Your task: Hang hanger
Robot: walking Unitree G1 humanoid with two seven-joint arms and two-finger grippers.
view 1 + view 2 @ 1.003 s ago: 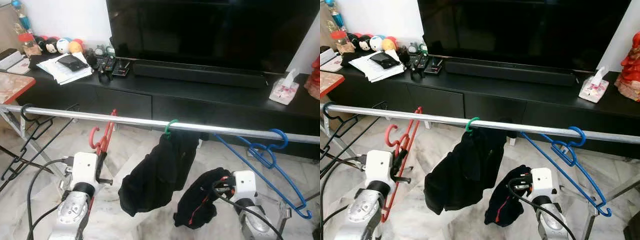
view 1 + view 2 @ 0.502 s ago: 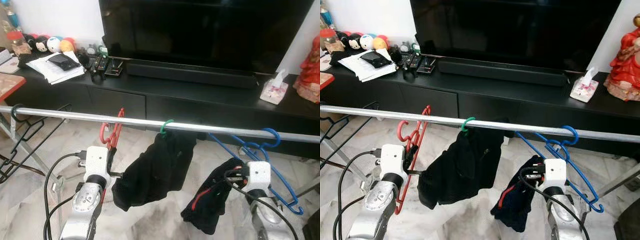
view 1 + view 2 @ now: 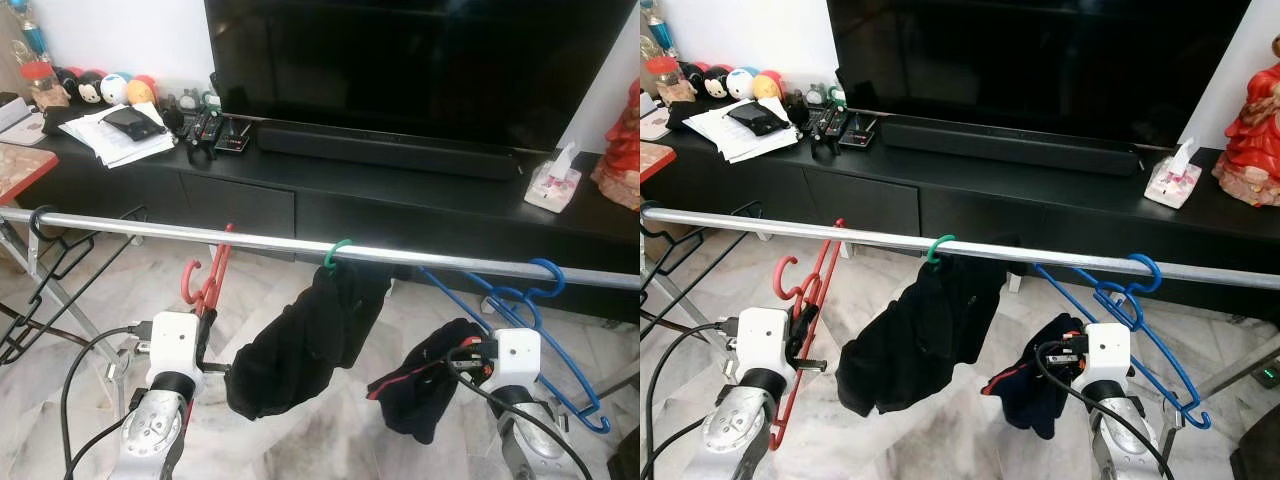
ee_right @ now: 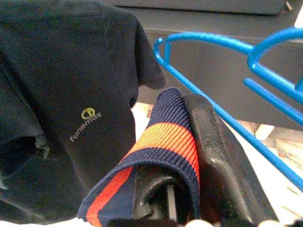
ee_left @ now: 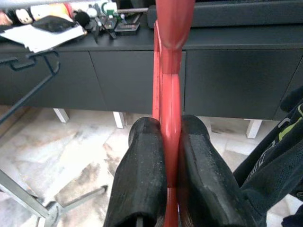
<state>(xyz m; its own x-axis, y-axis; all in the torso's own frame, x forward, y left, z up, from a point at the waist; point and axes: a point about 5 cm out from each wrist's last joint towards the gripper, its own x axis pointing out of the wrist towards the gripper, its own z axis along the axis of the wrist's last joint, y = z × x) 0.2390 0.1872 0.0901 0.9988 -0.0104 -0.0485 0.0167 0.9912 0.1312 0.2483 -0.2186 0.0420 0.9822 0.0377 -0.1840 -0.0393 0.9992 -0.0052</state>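
Red plastic sits clamped between my left gripper's (image 5: 165,156) fingers: the red hanger (image 3: 205,285), its hook just under the steel rail (image 3: 250,242) and not yet over it. My right gripper (image 4: 189,156) is closed on a navy garment with a red stripe (image 3: 425,385), held low beside the blue hanger (image 3: 530,300). I judge I'm mid-hang; next I must lift the hook over the rail, left of the black shirt (image 3: 305,345)
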